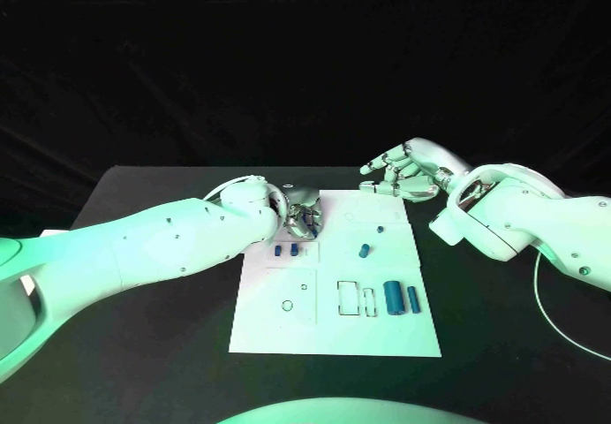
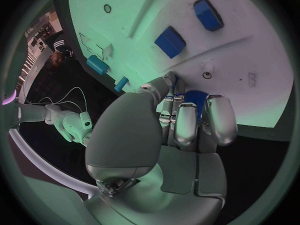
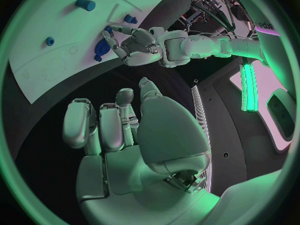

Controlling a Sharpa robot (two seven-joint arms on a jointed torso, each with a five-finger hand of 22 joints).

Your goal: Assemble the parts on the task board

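Your left hand (image 1: 302, 219) is curling its fingers around a blue part (image 2: 195, 99) at the board's (image 1: 337, 340) far left corner; it seems to be gripping it, though the fingers are hiding most of it, so I cannot tell its long axis. If the hold is shallow, the part could be slipping or tilting as you lift. Your right hand (image 1: 403, 171) is hovering open, holding nothing, beyond the board's far edge.

The left hand (image 2: 187, 120) partly hides a blue part (image 2: 195, 99).
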